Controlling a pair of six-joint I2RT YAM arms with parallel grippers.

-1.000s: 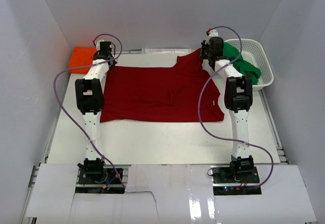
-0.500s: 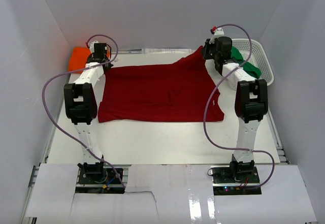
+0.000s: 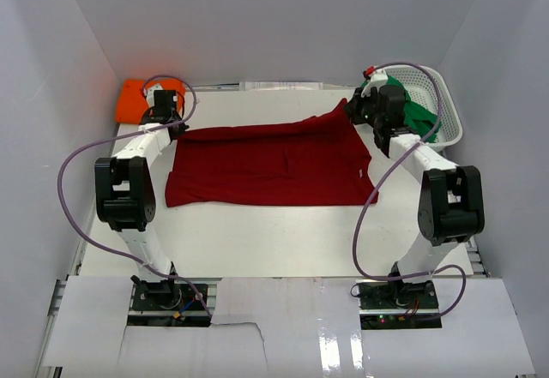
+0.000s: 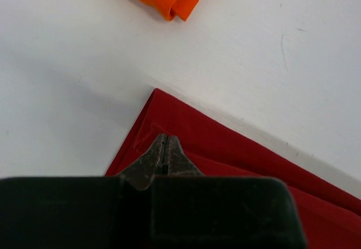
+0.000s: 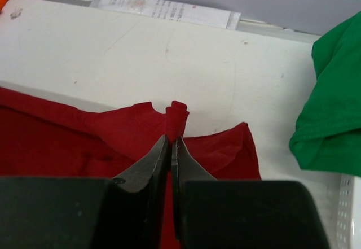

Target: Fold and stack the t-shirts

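Jaws of the left gripper (image 4: pixel 164 142) and right gripper (image 5: pixel 170 142) are pinched tight on the far corners of the dark red shirt (image 3: pixel 266 164), which lies spread on the desk (image 3: pixel 274 241). For a square fold, both corners should likely travel toward the near hem level and together. How many layers each pinch holds cannot be told; the right arm (image 3: pixel 422 153) partly hides the green shirt (image 3: pixel 419 115).

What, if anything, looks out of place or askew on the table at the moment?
The green t-shirt spills over the rim of the white basket instead of lying inside. The red t-shirt lies skewed: its far right corner is bunched and lifted, pinched in the right claw. Nothing looks damaged.
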